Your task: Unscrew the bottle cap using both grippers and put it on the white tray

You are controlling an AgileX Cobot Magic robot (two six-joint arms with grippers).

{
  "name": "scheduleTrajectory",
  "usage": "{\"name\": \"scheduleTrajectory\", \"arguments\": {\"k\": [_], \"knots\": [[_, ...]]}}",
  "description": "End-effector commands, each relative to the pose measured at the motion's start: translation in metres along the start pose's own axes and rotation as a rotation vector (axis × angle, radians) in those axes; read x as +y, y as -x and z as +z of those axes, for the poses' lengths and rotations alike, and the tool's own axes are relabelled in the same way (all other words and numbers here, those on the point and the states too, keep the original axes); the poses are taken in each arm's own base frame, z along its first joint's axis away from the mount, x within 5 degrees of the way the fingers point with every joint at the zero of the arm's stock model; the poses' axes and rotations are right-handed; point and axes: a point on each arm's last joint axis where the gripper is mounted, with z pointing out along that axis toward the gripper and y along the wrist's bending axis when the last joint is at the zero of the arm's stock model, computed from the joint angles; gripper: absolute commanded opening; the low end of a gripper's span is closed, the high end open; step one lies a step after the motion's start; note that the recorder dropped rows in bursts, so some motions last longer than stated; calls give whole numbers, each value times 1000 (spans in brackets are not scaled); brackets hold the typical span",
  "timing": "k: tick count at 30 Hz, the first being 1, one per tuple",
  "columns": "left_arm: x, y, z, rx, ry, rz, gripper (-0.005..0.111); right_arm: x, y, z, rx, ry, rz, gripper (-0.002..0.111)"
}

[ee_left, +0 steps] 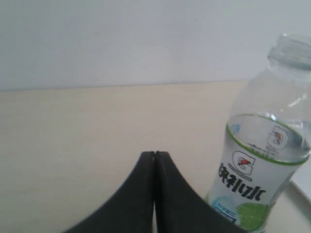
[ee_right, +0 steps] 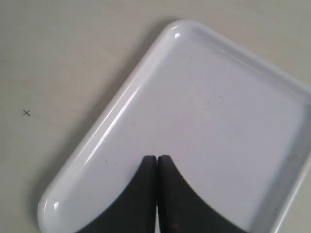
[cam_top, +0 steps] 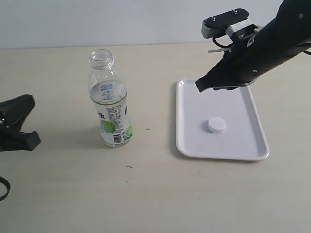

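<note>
One pale desk (cam_top: 146, 194) carries all items in the work area. Next in size, the white tray (cam_top: 243, 141) lies flat on the desk on the right side of the exterior view, with one of its short sides toward the back wall. The right end effector (ee_right: 156, 162) is suspended above the far left portion of the tray; its two black fingers are pressed together along their full visible length, and nothing is held between them. The left end effector (ee_left: 155, 158) sits low at the left edge of the exterior view, well apart from the tray; its fingers are likewise closed tip to tip and grip nothing. The bottle (cam_top: 109, 107) stands upright on the desk between the left end effector and the tray, touching neither, with its threaded neck open and uncapped and its white-and-green label facing the camera. The bottle cap (cam_top: 216, 125) rests flat inside the tray, near the middle of the tray floor, clear of the rim and apart from the right end effector. One small dark cross mark (cam_top: 147, 129) is visible on the desk between the bottle and the tray.
</note>
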Motion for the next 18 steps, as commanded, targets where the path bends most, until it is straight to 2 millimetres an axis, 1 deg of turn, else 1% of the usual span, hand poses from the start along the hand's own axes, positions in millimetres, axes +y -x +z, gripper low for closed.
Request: {"name": "scheduleTrajectory", "arguments": {"k": [1, 2, 5, 10, 18], "knots": [[9, 10, -23, -105, 97, -35, 0, 0, 5, -3, -64, 8, 55, 0], [8, 16, -26, -145, 99, -33, 0, 0, 6, -3, -70, 11, 64, 0], [6, 23, -34, -156, 83, -34, 0, 1, 8, -3, -89, 20, 95, 0], [3, 39, -52, -244, 58, -40, 0, 1, 8, -3, -92, 25, 109, 0], [-1, 47, -81, -259, 44, 15, 0, 1, 8, -3, -93, 25, 111, 0]]}}
